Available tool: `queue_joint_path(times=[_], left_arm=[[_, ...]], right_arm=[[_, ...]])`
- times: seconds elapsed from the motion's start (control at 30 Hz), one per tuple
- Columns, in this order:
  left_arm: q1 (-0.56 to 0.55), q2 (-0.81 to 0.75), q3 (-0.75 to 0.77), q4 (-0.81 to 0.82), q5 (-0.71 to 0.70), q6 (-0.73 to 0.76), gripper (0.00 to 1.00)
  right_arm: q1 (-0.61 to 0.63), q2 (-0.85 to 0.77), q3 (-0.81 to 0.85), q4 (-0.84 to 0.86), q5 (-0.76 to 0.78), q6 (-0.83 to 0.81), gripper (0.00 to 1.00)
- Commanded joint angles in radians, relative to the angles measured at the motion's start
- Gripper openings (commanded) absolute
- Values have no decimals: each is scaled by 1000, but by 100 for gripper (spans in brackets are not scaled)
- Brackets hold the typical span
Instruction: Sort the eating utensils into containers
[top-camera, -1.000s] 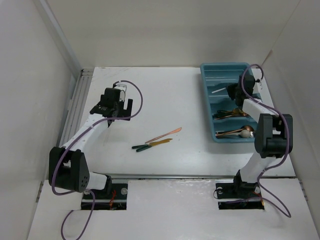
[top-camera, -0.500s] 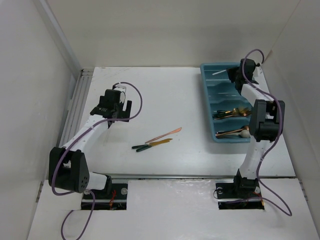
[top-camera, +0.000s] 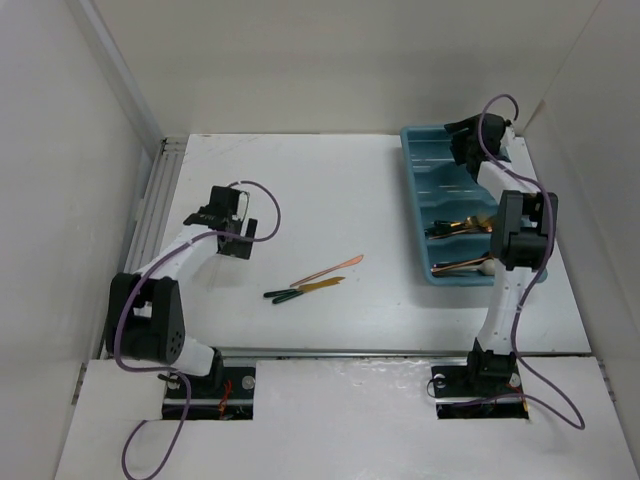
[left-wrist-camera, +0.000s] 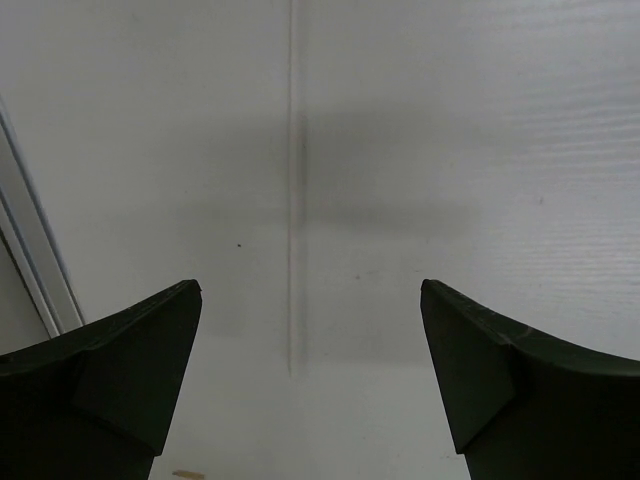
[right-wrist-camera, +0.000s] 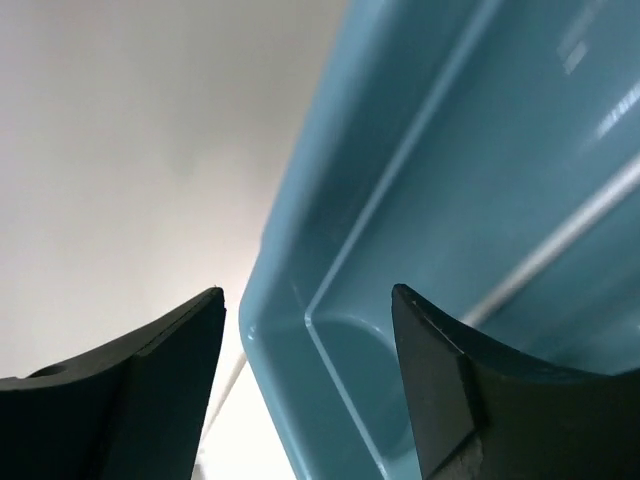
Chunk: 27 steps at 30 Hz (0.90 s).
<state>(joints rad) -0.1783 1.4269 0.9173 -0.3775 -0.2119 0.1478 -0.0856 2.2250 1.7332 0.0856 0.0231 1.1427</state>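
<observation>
L arm: left gripper (left-wrist-camera: 310, 290) is wide open w/ nothing between its fingers (left-wrist-camera: 120, 380), hanging over a thin pale stick on the white bench (top-camera: 330, 190) at the left-centre, well apart from the tray (top-camera: 440, 165).

R arm: stretched out to the far end of the tray. Right gripper (right-wrist-camera: 308, 295) is also open and empty, its fingers (right-wrist-camera: 130, 380) spread over the tray's far corner rim. In the wrist view a pale slim piece (right-wrist-camera: 575, 225) lies along the floor of the slot just below; can't tell what type it is.

Loose on the bench, approx. mid-way btwn the arms:
- copper utensil (top-camera: 328, 268), lying at a slant
- green-handled utensils (top-camera: 285, 293), two, just beside it on the near side, gold ends pointing right; can't tell whether they touch it

In the tray:
- gold utensils (top-camera: 462, 228), a small bunch in a slot toward the near end
- spoon (top-camera: 465, 266) w/ copper handle in the nearest slot, partly hidden by the R arm
- other slots farther back show bare teal floor, apart from the pale slim piece
</observation>
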Motion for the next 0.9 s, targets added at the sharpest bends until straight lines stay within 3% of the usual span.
queue_joint_path(times=[0.0,0.1,0.17,0.3,0.4,0.5,0.53,0.57,0.7,0.77,0.8,0.87], left_arm=[[22,58,40,-104,35,35,89],[42,128,81,-158,48,58,89],[52,186,104,-199,75,58,89],[62,231,163,-234,124,76,89],[72,272,175,-225,124,67,89],[85,316,201,-225,146,87,83],[98,354,213,-225,161,99,79],[111,374,228,-225,178,99,67],[129,475,268,-273,224,119,35],[129,509,278,-273,238,119,9],[129,509,278,-273,238,119,0],[129,520,288,-264,272,108,0]], right_arm=[[-3,-91,55,16,-21,-153,74],[-3,-131,95,16,-61,-322,75],[27,-189,95,16,-71,-430,100],[127,-305,86,-55,1,-757,100],[201,-385,29,-66,34,-849,100],[265,-429,-3,-79,34,-935,99],[282,-453,-17,-90,34,-978,99],[299,-464,-17,-101,34,-1001,99],[374,-516,-27,-162,131,-1086,99],[406,-550,-27,-176,153,-1124,99],[415,-562,-40,-185,165,-1133,99],[443,-596,-50,-185,202,-1152,99]])
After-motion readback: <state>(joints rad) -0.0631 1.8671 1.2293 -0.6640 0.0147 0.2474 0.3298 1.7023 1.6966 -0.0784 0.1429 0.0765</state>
